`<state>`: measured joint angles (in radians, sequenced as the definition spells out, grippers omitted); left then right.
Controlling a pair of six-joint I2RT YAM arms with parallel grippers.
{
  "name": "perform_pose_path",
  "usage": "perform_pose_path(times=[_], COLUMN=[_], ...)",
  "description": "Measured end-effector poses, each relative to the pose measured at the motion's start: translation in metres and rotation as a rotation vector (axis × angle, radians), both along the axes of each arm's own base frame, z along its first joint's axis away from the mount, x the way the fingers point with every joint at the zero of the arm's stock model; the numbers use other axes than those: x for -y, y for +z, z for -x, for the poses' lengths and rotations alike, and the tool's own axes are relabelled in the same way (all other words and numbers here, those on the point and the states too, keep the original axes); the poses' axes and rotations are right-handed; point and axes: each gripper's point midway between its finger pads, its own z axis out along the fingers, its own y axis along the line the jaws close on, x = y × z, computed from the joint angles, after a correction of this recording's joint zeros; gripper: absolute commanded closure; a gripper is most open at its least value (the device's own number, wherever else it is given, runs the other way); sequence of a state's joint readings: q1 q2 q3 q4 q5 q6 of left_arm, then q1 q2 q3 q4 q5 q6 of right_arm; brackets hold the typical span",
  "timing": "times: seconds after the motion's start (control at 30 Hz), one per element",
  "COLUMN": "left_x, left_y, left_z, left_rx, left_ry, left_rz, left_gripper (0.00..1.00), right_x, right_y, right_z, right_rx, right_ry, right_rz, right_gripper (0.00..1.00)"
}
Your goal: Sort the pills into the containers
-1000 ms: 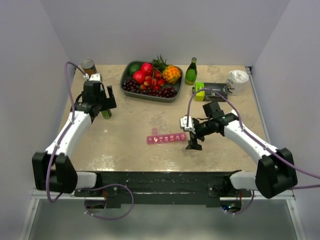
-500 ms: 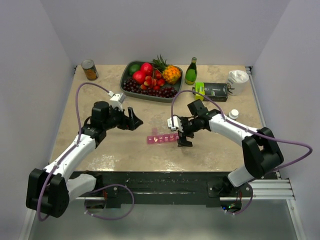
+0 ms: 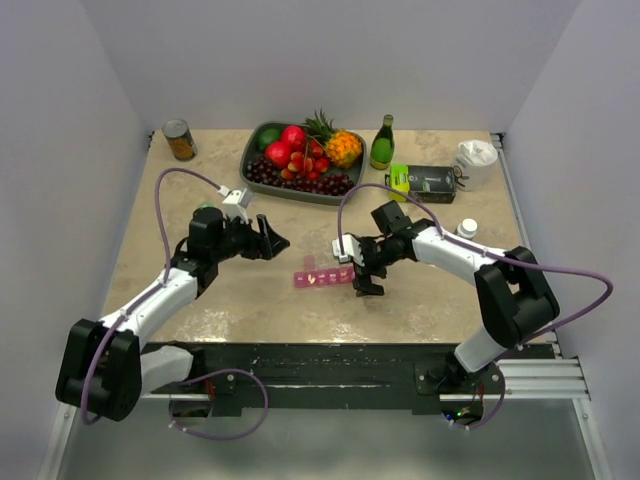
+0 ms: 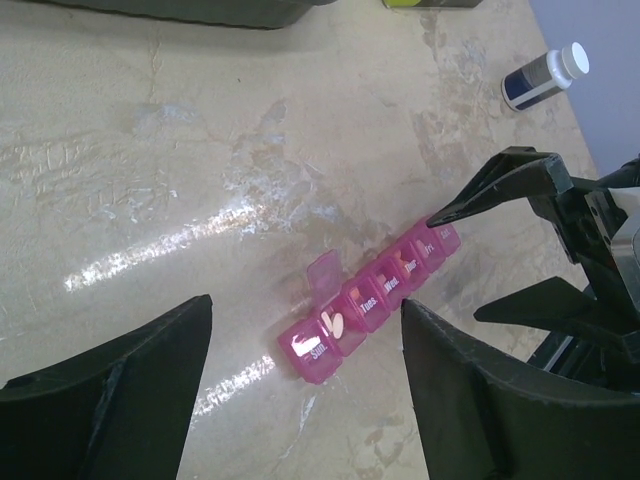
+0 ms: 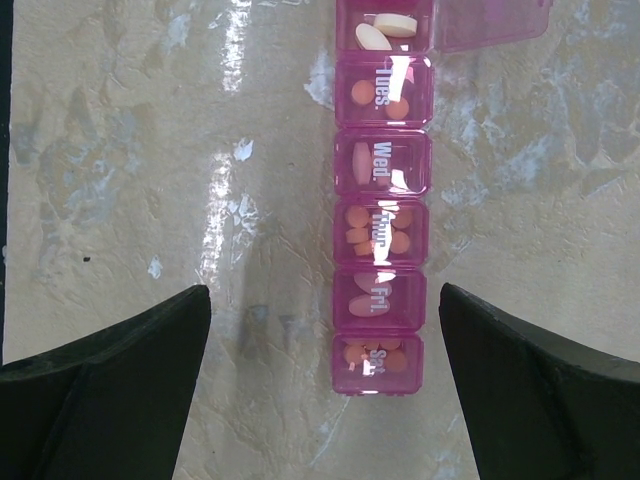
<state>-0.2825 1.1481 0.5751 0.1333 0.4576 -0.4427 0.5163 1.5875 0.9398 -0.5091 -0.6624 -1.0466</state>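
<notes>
The beige, marble-patterned tabletop (image 3: 230, 300) bears everything here. At its far edge stands a dark rectangular tray (image 3: 247, 160) heaped with fruit. A green glass bottle (image 3: 382, 143) is just to the right of the tray, and a tin can (image 3: 179, 139) sits in the far left corner.

The black left gripper (image 3: 270, 241) hangs over the middle of the table, to the left of the task's thing. Its two fingers are spread wide with nothing between them.

The black right gripper (image 3: 366, 281) points down at the right end of the long, narrow, translucent pink pill organizer (image 3: 326, 276). Its jaws gape wide and hold nothing. In the right wrist view they stand on either side of the "Fri" and "Sat" compartments, apart from the plastic. How high they are above the table cannot be told.

The organizer lies flat near the table's centre, between the two grippers. The lid (image 4: 322, 272) beside its "Sun" end is flipped open over pale oval pills (image 5: 385, 30), and the other lids are shut over orange round or pink oval pills (image 5: 372, 236).

A small white-capped bottle with a dark label (image 4: 545, 78) rests well to the right.
</notes>
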Motion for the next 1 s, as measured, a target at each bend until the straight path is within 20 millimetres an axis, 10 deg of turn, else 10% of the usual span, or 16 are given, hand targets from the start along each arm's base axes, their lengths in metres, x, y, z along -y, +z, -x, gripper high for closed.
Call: perform_pose_path(times=[0.4, 1.0], left_x=[0.002, 0.02], left_y=[-0.041, -0.109], left_z=[-0.015, -0.031], left_rx=[-0.119, -0.291], left_ry=[0.042, 0.034], left_rz=[-0.008, -0.104], left_gripper=[0.44, 0.59], right_x=[-0.005, -0.017], right_y=[-0.026, -0.037], right_z=[-0.005, -0.005], right_rx=[-0.032, 0.007], right_ry=[-0.007, 0.015], right_rz=[0.062, 0.115], right_gripper=[0.15, 0.69])
